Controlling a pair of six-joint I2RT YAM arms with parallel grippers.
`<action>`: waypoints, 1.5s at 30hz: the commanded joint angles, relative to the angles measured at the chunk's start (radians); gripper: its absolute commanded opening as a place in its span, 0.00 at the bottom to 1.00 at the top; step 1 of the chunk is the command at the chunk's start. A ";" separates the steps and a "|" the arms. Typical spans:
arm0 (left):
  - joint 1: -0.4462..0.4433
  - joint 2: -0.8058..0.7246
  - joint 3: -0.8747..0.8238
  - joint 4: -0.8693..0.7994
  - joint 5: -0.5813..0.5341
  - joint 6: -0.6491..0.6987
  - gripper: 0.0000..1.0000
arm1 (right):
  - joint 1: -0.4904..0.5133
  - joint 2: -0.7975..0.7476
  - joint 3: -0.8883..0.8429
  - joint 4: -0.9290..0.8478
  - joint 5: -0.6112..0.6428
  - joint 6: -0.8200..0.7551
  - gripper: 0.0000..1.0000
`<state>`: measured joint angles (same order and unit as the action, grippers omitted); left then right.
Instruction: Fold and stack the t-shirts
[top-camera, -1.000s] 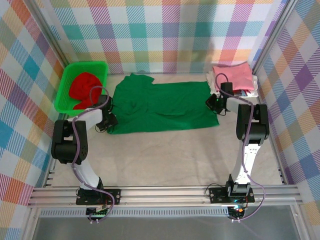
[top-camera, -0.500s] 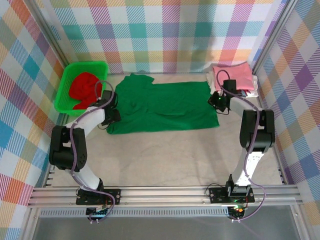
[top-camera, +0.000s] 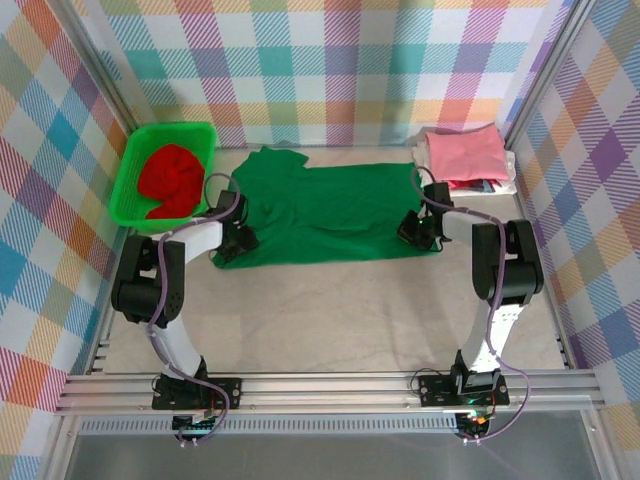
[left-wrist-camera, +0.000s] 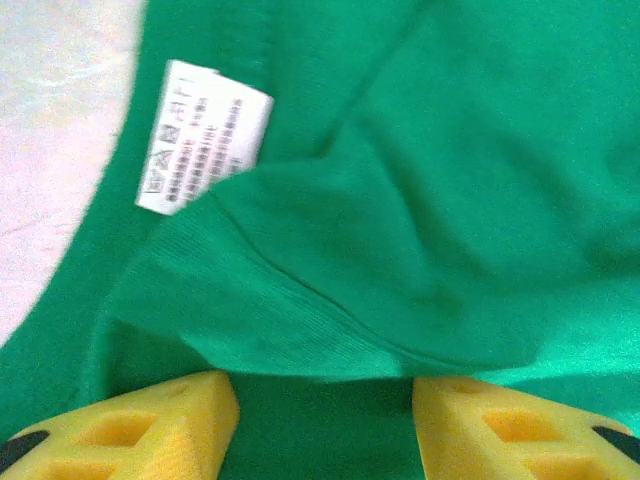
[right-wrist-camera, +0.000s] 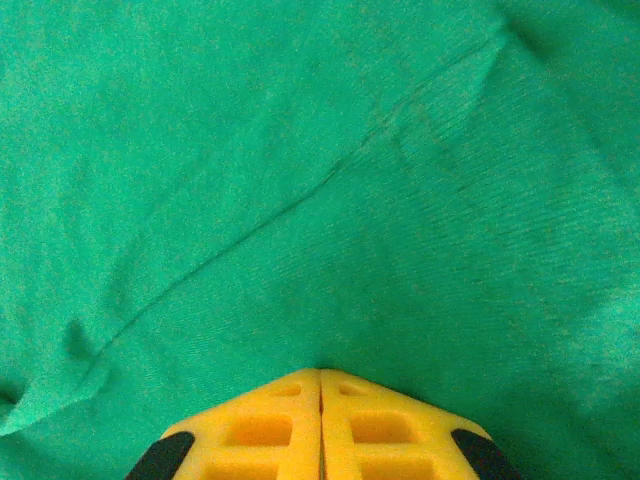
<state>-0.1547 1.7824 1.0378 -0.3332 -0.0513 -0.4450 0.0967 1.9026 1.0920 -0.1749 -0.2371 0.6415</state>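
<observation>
One green shirt (top-camera: 330, 215), edges flanked: left pincer (left-wrist-camera: 325, 400) spread, right pincer (right-wrist-camera: 320, 385) clenched.

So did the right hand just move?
Yes. The right hand came nearer and left, away from the pink shirt stack, onto a corner of the green shirt.

Left gripper (top-camera: 238, 240) has shifted right onto the lower-left corner of the dark green t-shirt (top-camera: 330, 215). Right gripper (top-camera: 412, 228) has moved down-left from beside the pink t-shirt (top-camera: 465, 155) onto the shirt's right edge.
</observation>
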 joint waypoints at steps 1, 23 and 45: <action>0.032 -0.035 -0.078 -0.039 0.007 -0.027 0.53 | -0.012 -0.027 -0.070 0.006 0.016 0.030 0.08; 0.013 -0.228 -0.085 -0.162 0.062 0.003 0.55 | 0.179 -0.404 -0.109 -0.163 -0.128 -0.405 0.31; 0.006 -0.129 -0.108 -0.090 0.042 0.034 0.55 | 0.472 0.104 0.304 -0.385 0.339 -1.141 0.65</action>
<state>-0.1543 1.6421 0.9443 -0.4374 -0.0109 -0.4263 0.5743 1.9709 1.3720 -0.5922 0.0330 -0.4385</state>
